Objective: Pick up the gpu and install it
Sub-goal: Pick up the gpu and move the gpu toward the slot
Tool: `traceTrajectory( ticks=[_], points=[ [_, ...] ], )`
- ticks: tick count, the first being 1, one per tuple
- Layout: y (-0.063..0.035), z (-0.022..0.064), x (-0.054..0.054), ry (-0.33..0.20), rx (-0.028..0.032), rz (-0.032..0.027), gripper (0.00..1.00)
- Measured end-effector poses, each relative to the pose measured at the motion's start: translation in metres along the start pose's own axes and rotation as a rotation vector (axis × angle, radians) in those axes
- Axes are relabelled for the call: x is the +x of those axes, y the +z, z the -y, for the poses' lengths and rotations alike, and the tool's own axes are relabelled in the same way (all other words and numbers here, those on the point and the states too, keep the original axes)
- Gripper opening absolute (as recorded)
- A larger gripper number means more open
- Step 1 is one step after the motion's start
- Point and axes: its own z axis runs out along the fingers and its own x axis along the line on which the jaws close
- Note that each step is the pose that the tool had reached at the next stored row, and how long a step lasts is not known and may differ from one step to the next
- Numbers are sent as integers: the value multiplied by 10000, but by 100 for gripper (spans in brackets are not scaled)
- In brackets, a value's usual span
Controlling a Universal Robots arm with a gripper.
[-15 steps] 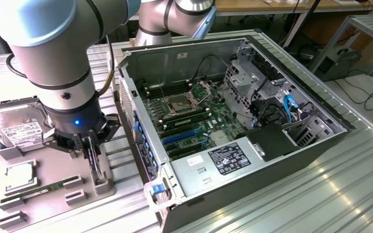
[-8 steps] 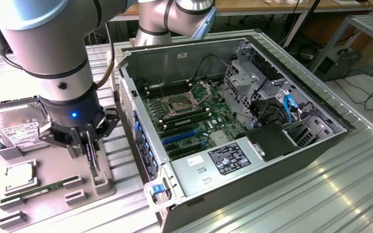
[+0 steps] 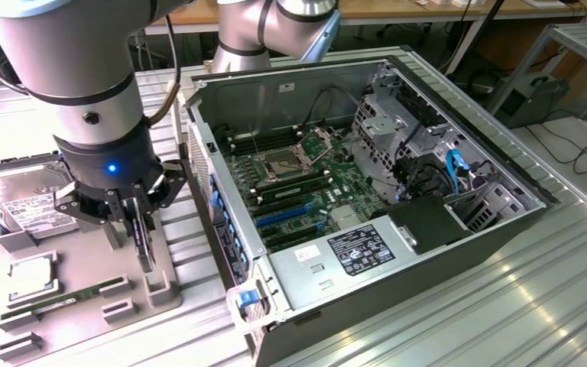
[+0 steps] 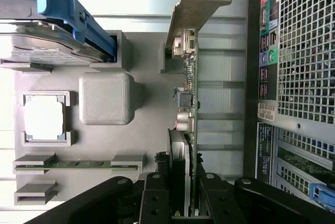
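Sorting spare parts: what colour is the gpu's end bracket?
Pale, dull tan-grey metal; the bracket on the gpu shows best in the wrist view.

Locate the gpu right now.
In the exterior view the gpu stands on edge in the gripper, over the grey tray at that view's left, beside the open computer case.

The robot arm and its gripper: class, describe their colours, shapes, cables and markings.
The arm is made of thick, silver-grey cylindrical segments, with a darker wrist section carrying a small glowing blue light. A black cable runs alongside it. The gripper is black, with jointed linkage fingers.
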Motion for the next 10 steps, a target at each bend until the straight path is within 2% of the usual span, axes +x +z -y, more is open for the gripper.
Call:
traceTrajectory(
  ticks=[10],
  points=[
    [-166,-4,-3,0,0,0,27]
  ],
)
